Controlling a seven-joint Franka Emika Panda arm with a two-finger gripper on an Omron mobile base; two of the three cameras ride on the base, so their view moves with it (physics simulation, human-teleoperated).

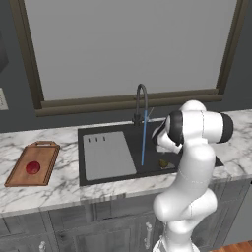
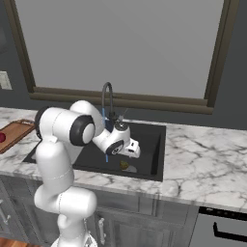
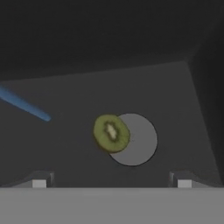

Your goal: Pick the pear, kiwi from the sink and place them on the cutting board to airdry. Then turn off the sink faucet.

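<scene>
From the left base view I see the pear [image 1: 33,167] already on the cutting board [image 1: 22,174], and the sink faucet [image 1: 141,101] running into the sink [image 1: 123,129].

The right base view puts my tool [image 2: 132,150] above the kiwi [image 2: 124,165].

In the hand view the tool's tips stand wide apart, empty, and the kiwi [image 3: 111,133] overlaps the drain [image 3: 138,142]. Closing off-centre could roll it away, I reckon.

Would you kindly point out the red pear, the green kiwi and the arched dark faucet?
red pear [image 1: 33,167], left base view, its middle.
green kiwi [image 3: 111,133], hand view, its cut face.
arched dark faucet [image 1: 142,89], left base view, top of the arch.
</scene>
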